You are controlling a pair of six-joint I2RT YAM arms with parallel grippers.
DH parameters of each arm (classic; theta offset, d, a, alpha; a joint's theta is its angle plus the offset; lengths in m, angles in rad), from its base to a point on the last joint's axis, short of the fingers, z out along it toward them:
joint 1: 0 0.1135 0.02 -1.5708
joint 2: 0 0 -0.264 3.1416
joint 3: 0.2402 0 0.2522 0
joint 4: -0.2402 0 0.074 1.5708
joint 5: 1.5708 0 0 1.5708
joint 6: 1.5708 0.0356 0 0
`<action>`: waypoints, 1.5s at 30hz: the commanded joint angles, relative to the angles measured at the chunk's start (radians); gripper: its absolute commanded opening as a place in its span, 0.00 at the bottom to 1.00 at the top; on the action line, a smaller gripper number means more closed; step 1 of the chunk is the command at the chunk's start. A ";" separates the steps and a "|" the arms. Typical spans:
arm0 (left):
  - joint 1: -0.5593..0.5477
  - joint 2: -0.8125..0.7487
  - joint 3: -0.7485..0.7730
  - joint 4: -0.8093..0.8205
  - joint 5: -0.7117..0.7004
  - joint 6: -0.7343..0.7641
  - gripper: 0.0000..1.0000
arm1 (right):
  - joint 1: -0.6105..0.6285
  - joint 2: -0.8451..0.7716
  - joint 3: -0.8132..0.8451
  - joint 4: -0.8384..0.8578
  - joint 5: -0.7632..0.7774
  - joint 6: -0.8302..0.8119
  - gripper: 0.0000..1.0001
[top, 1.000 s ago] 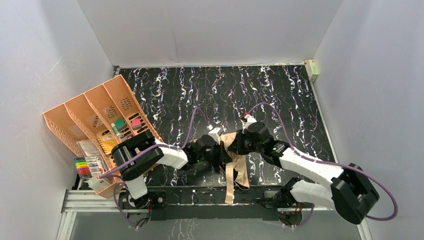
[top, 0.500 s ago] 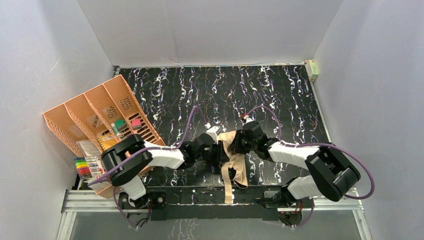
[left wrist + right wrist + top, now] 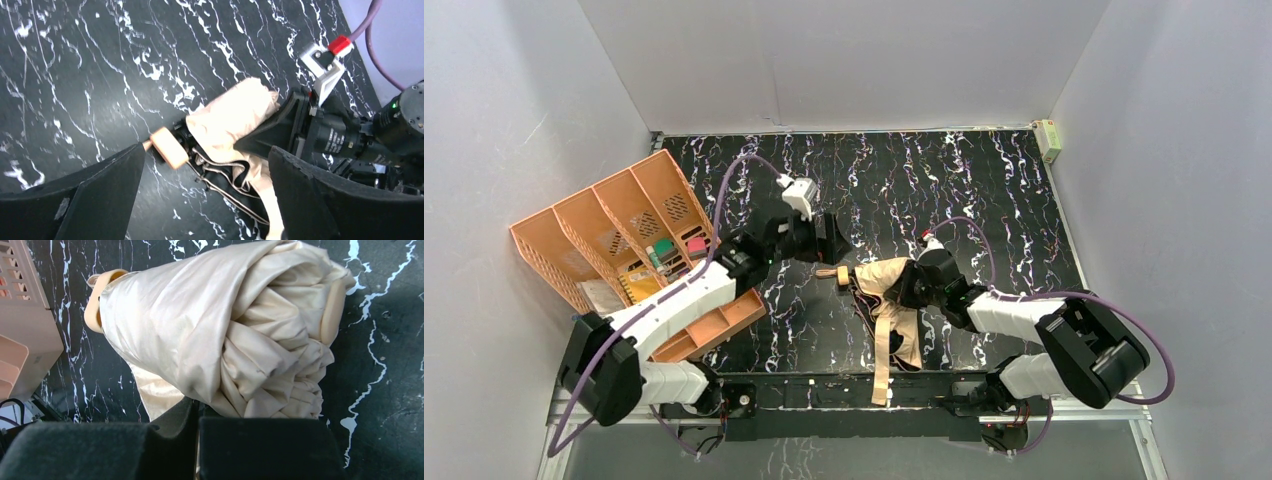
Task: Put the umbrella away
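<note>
Left gripper (image 3: 834, 243) has let go of the umbrella (image 3: 886, 280) and drawn back: a second ago it was pinched shut against the bundle's left side, and now it hangs just beyond the handle (image 3: 169, 147), to the far left of the umbrella, with its jaws spread wide and nothing between them. Its arm has swung out with it, uncovering the near end of the orange organizer (image 3: 624, 210), which stands well to the left of the umbrella. The right arm's elbow has folded in closer to the umbrella since then.

The umbrella itself lies on the black marbled table (image 3: 984, 190), collapsed into a loose tan bundle, handle pointing left. Black ribs and dark lining spill out on its near side, and its strap (image 3: 882, 365) trails from there over the table's near edge.

The right gripper (image 3: 197, 440) is at the umbrella's right end, clenched on the tan canopy; a fold of the cloth is caught between its fingers.

White print shows on a black cylinder (image 3: 332, 142) of the right wrist, just right of the umbrella, too small to read.
</note>
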 commanded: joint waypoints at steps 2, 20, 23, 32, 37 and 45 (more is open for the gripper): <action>0.056 0.163 0.183 -0.194 0.243 0.308 0.98 | -0.012 0.021 -0.086 -0.130 0.007 -0.045 0.08; 0.052 0.586 0.357 -0.142 0.577 0.711 0.98 | -0.028 0.028 -0.110 -0.066 -0.059 -0.049 0.09; 0.048 0.615 0.362 -0.141 0.583 0.723 0.98 | -0.029 0.028 -0.112 -0.061 -0.066 -0.048 0.10; -0.014 0.685 0.382 -0.138 0.627 0.747 0.98 | -0.032 0.039 -0.119 -0.047 -0.079 -0.042 0.10; -0.030 0.713 0.388 -0.214 0.613 0.800 0.98 | -0.032 0.032 -0.120 -0.055 -0.076 -0.042 0.09; -0.095 0.740 0.386 -0.319 0.427 0.893 0.74 | -0.034 0.017 -0.126 -0.058 -0.068 -0.030 0.10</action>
